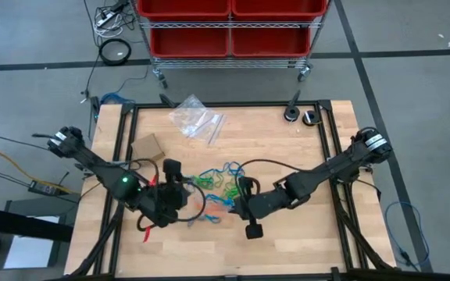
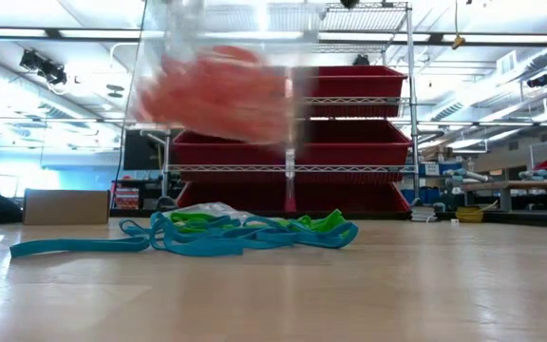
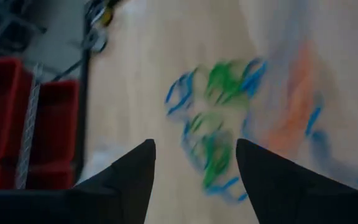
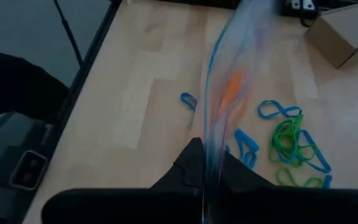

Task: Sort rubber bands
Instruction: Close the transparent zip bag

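Two grippers mid-table: your left gripper (image 3: 194, 177) has its fingers partly open and empty, with the tangled blue and green rubber bands (image 1: 216, 181) just ahead of it. Right gripper (image 4: 207, 168) is pinched on a clear plastic bag (image 4: 229, 93) holding orange bands. Right is nearer.

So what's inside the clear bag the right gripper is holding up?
The right gripper is shut on a clear bag with orange rubber bands inside. Motion blur hides their count and any other colours in it. Blue and green bands lie loose on the table.

many rubber bands (image 1: 217, 186), two clear bags (image 1: 197, 119), one box (image 1: 148, 146)
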